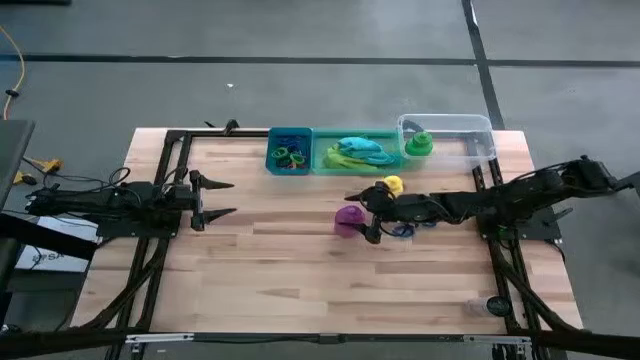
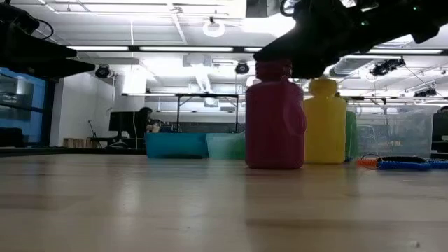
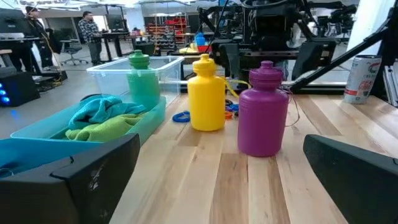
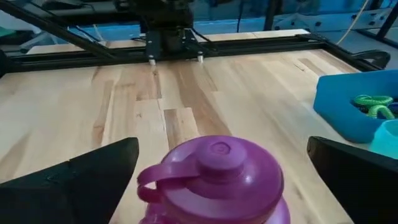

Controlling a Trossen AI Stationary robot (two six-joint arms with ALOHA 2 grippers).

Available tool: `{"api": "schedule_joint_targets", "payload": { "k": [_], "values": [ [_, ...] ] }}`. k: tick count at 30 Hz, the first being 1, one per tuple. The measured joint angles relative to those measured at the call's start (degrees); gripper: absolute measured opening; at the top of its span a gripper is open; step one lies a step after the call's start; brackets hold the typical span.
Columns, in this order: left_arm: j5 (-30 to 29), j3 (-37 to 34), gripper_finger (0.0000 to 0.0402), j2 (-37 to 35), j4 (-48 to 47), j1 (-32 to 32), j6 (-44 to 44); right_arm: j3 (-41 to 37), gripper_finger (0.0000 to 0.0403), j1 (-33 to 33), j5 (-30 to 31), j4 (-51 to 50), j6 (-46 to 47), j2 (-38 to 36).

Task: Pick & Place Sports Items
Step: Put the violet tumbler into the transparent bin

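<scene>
Item: purple bottle (image 1: 348, 219), standing upright on the table (image 1: 280, 280), just beside the yellow bottle (image 1: 392, 186) and well short of the blue bin (image 1: 289, 152). I am hovering the right gripper (image 1: 366, 215) over its cap, fingers spread wide, nothing held. I am judging it light, stiff, smooth plastic, likely slippery and tippy; best taken across the body below the shoulder. Left gripper (image 1: 224, 198) is waiting open, well apart from the purple bottle.

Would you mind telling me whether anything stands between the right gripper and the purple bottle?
Nothing visible does. The right gripper hangs open directly over the purple bottle, a finger on either side of its cap and only air between. The yellow bottle stands beside it, out of the way.
</scene>
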Motion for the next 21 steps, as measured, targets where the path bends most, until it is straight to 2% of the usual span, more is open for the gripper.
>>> {"api": "schedule_joint_targets", "payload": {
  "k": [6, 21],
  "values": [
    [0.0, 0.0, 0.0368, 0.0, 0.0, 0.0, 0.0, 0.0, 0.0349, 0.0, -0.2, -2.4, 0.0, 0.0],
    [0.0, 0.0, 0.0368, 0.0, 0.0, 0.0, 0.0, 0.0, 0.0215, 0.0, -3.5, -3.1, 0.2, 0.0]
  ]
}}
